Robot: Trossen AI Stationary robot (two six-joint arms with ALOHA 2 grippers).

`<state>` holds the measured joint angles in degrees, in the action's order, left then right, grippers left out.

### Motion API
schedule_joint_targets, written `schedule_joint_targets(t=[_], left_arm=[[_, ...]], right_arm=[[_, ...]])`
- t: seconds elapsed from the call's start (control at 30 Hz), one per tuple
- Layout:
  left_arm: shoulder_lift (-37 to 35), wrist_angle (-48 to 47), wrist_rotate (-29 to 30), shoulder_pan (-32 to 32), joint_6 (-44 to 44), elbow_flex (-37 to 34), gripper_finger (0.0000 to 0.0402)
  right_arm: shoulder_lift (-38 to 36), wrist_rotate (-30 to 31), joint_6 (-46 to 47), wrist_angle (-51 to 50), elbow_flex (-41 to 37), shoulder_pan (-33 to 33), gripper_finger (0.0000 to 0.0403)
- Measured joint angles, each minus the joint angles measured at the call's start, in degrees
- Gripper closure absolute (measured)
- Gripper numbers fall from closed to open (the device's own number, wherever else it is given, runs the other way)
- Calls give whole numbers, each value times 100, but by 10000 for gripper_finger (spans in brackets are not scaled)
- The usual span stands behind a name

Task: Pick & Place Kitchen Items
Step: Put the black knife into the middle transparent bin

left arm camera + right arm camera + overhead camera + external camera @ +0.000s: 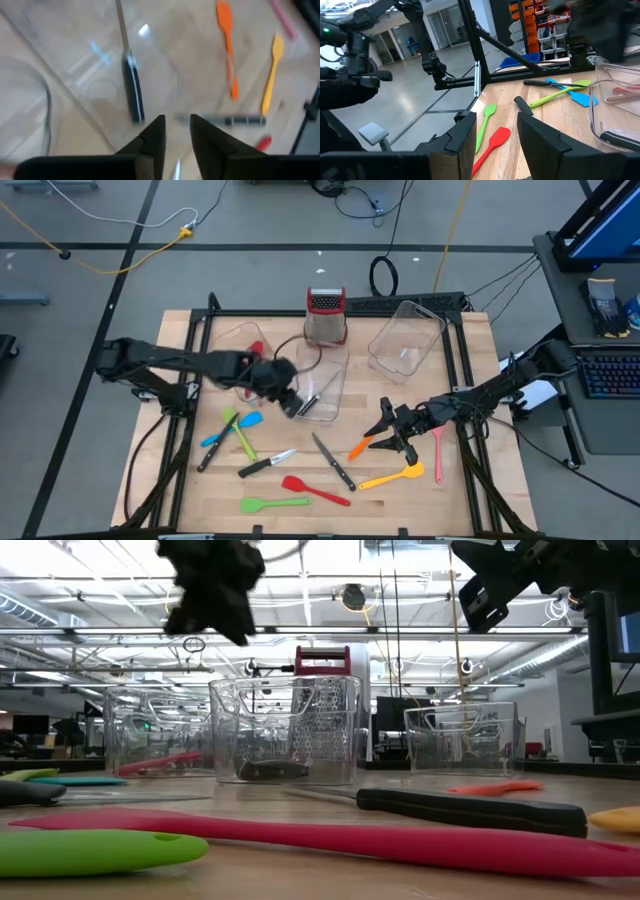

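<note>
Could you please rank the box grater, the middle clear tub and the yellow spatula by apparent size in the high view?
1. Middle clear tub, the largest footprint.
2. Box grater, clearly smaller than the tub.
3. Yellow spatula, about as long as the grater but much thinner, so smallest in area.

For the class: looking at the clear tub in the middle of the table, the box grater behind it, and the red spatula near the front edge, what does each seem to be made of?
Clear tub: probably hard glossy plastic; you see straight through its walls.
Box grater: looks like bare steel, grey and perforated, with a red top, likely plastic.
Red spatula: seemingly silicone or soft plastic; one-piece, matte, evenly coloured.
</note>
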<state>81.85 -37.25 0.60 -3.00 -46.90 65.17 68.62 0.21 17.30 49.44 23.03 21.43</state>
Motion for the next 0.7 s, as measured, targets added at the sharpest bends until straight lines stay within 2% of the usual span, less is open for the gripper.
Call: schedule_joint_targets(t=[0.23, 0.4, 0.53, 0.7], left_arm=[[-20, -365, 405, -1303, -873, -2, 396], [36, -998, 646, -2007, -1743, -2, 392], [34, -1934, 810, -2477, -2753, -2, 398], [32, -3132, 850, -2893, -3840, -3, 374]], right_arm=[[-2, -2, 0, -7, 0, 0, 268], [-1, -22, 0, 2, 0, 5, 268], [0, -22, 0, 2, 0, 7, 268], [-1, -23, 0, 2, 0, 7, 268]])
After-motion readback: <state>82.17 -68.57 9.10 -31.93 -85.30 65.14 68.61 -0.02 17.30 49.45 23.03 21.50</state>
